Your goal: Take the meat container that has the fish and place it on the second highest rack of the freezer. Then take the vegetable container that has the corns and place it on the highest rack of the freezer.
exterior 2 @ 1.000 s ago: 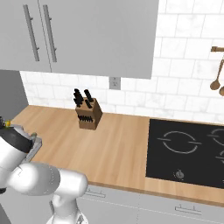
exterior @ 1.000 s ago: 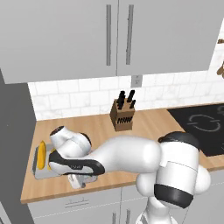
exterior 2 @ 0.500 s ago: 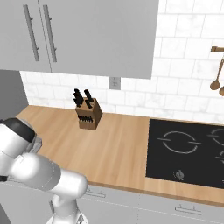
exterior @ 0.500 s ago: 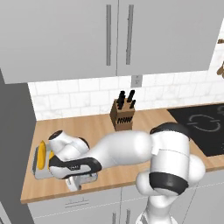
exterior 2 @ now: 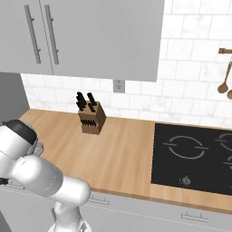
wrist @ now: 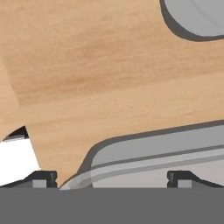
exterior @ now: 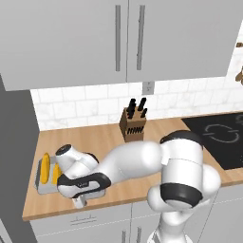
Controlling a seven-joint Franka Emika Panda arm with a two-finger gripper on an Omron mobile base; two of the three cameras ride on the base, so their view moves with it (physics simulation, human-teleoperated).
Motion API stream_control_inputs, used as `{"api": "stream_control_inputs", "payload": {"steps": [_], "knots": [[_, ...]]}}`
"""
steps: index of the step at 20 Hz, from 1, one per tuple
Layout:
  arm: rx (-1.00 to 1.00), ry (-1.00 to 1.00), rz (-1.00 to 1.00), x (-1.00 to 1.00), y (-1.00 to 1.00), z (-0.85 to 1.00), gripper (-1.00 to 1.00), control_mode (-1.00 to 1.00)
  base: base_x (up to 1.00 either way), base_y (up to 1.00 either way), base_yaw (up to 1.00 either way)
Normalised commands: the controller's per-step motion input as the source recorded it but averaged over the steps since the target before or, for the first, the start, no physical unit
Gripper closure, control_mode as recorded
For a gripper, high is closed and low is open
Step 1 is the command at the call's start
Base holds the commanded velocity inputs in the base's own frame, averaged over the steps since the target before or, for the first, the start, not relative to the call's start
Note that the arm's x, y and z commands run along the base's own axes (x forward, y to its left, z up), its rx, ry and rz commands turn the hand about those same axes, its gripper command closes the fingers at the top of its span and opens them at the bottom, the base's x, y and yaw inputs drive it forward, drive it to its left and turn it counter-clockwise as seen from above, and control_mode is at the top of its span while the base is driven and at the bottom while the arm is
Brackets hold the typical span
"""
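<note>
Two yellow-orange corns (exterior: 45, 169) lie in a grey vegetable container (exterior: 42, 187) at the left end of the wooden counter, next to the dark grey freezer (exterior: 14, 161). My arm bends down over a second grey container, right of the corn one, and my gripper (exterior: 79, 198) hangs at that second container by the counter's front edge. In the hand view the gripper (wrist: 113, 179) is open, with the container's grey rounded rim (wrist: 153, 153) lying between its fingertips (wrist: 43, 178). The corner of another grey container (wrist: 197, 17) shows at the top right; I cannot tell what is in it. The fish and the freezer racks are out of view.
A wooden knife block (exterior: 133, 124) stands at the back of the counter (exterior 2: 118, 149). A black cooktop (exterior 2: 195, 158) lies to the right. Grey wall cabinets (exterior: 128, 38) hang above, and wooden utensils (exterior 2: 224, 81) hang on the tiled wall at the far right.
My hand has sunk and shifted slightly toward the counter's front edge beside the corn container, and the elbow has swung further left. The jaws stayed open.
</note>
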Motion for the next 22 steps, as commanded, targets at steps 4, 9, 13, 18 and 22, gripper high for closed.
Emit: {"api": "stream_control_inputs", "payload": {"steps": [4,9,13,18,22], "knots": [[0.00,-0.03,0.00,0.06,0.03,-0.30,-1.00,-1.00,0.00,0.00,0.00],[0.00,-0.01,0.00,0.01,0.00,-0.35,-1.00,-1.00,0.00,0.00,0.00],[0.00,0.00,0.00,0.00,0.00,-0.16,-1.00,-1.00,0.00,0.00,0.00],[0.00,0.00,0.00,0.00,0.00,0.00,-1.00,-1.00,0.00,0.00,0.00],[0.00,0.00,0.00,0.00,0.00,0.00,1.00,-1.00,0.00,0.00,0.00]]}}
